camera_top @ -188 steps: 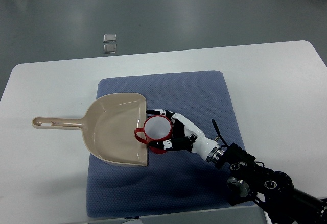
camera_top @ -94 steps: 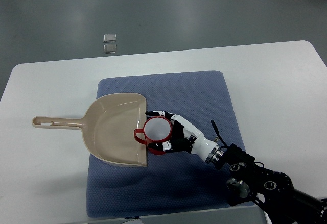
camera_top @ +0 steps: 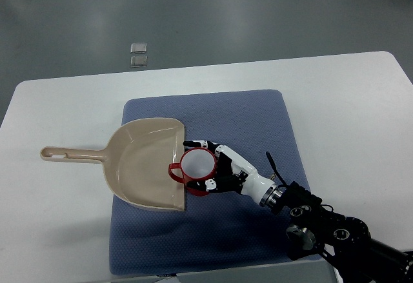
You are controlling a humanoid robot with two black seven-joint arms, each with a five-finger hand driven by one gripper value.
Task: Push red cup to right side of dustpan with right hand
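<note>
A red cup point(camera_top: 198, 165) with a white inside stands upright on the blue mat, pressed against the open right edge of the beige dustpan point(camera_top: 145, 164). Its handle reaches over the dustpan's lip. My right hand point(camera_top: 213, 167) comes in from the lower right and its fingers point(camera_top: 208, 183) curl around the cup's right side, above and below it. The dustpan's long handle point(camera_top: 71, 155) points left over the white table. The left arm does not show.
A blue padded mat point(camera_top: 258, 128) covers the middle of the white table point(camera_top: 348, 115). Two small grey squares point(camera_top: 138, 54) lie on the floor beyond the table's far edge. My right forearm and its black joints point(camera_top: 322, 228) fill the lower right corner.
The cup and my right hand have barely moved, and the dustpan lies where it was.
</note>
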